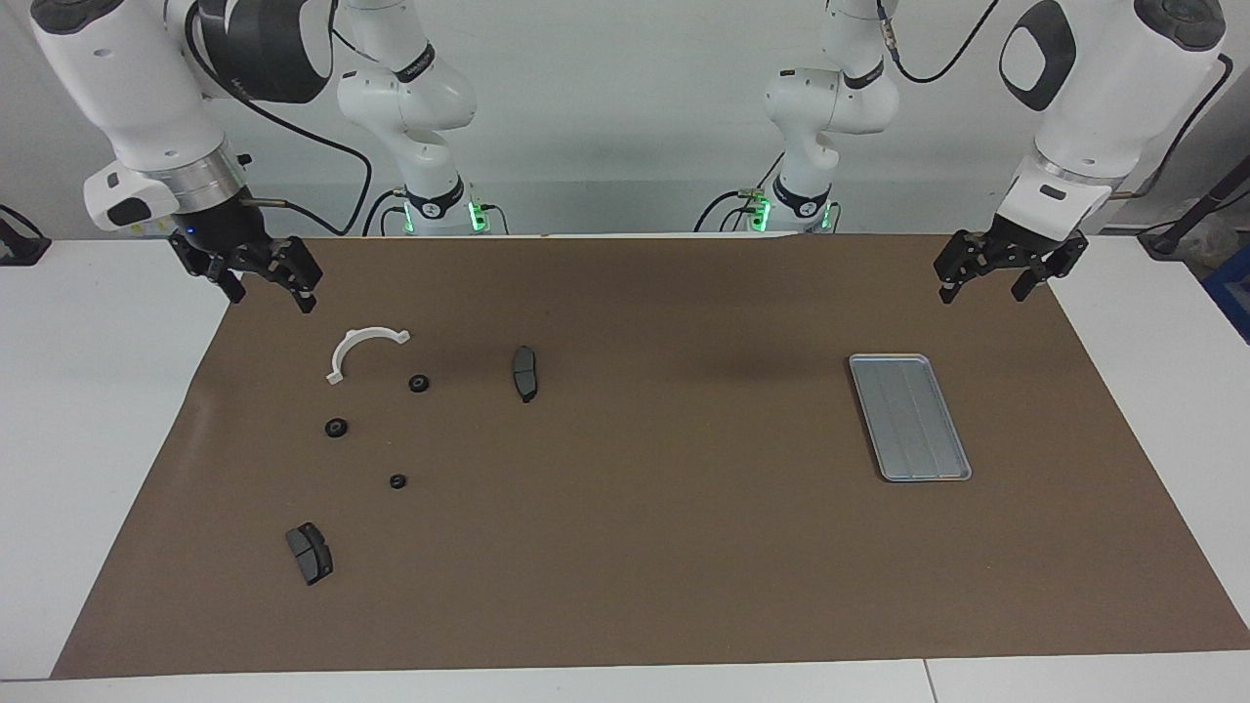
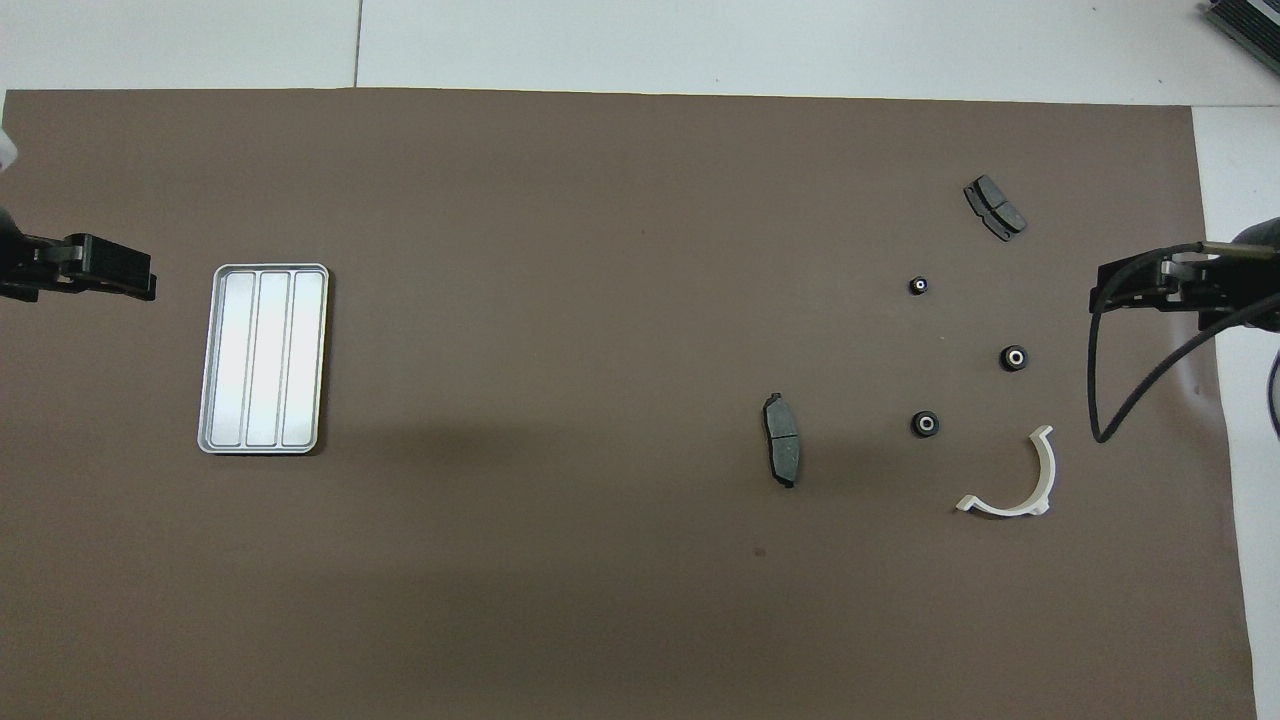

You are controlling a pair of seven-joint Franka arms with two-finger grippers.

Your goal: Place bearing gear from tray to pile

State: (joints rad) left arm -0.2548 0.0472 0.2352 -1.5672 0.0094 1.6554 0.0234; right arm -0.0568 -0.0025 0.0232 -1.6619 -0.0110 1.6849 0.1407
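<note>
You've got the tray lying flat on the brown mat toward the left arm's end of the table: silver-grey metal, rectangular w/ rounded corners, raised rim, lengthwise ridges, nothing in it. The pile sits well apart, toward the right arm's end: three small black round gears w/ pale centres, each apart from the others. White semicircular bracket lies nearest the robots, open side facing away from them. One dark grey brake pad lies beside the gears toward the mat's middle; the other brake pad lies farthest from the robots.
</note>
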